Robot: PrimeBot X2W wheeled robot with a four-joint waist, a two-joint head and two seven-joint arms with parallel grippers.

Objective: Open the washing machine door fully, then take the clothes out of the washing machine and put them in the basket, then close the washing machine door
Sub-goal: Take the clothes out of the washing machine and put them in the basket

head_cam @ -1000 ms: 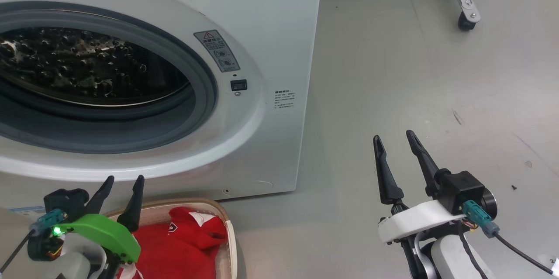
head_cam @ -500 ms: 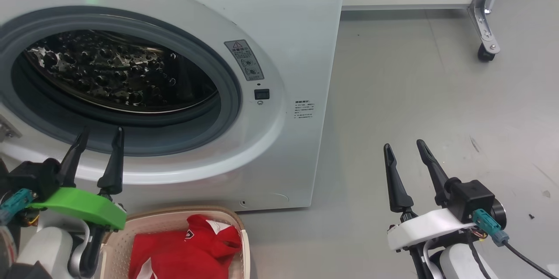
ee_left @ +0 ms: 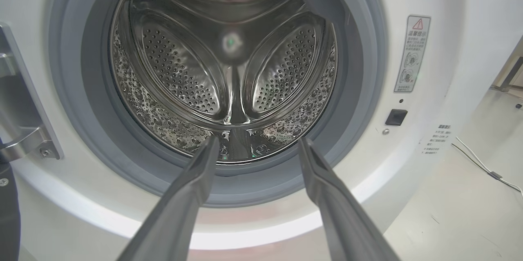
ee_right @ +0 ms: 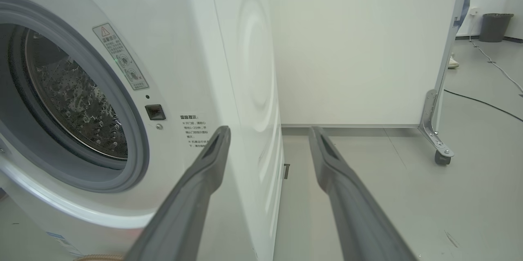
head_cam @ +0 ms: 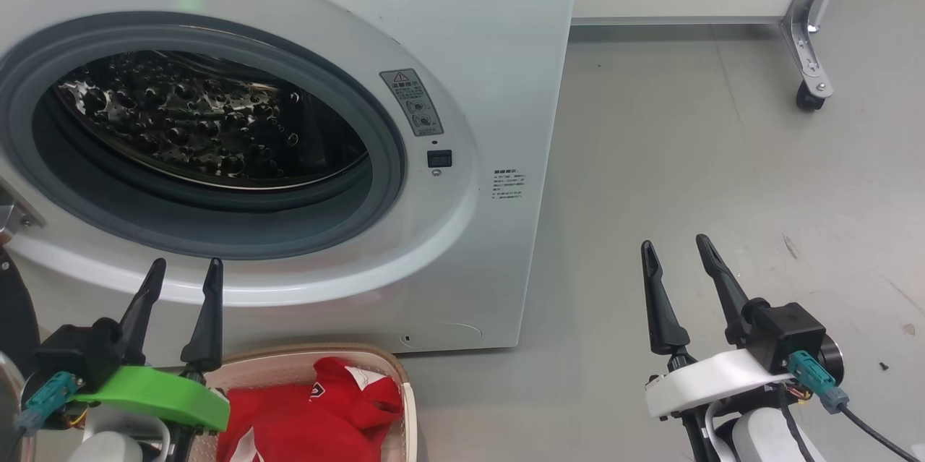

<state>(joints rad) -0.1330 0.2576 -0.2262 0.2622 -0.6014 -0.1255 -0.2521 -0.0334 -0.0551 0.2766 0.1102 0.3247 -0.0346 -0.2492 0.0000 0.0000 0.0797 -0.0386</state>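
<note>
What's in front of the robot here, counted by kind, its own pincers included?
Washing machine: 1
Basket: 1
Red garment: 1, lying in the basket
Pincers: 2, the left pincer and the right pincer, both open
Total: 5

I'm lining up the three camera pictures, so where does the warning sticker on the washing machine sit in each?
Head view: warning sticker right of the drum opening, above centre.
Left wrist view: sticker at right, upper half.
Right wrist view: sticker at upper left.
Shared landmark: small black square just below it.
</note>
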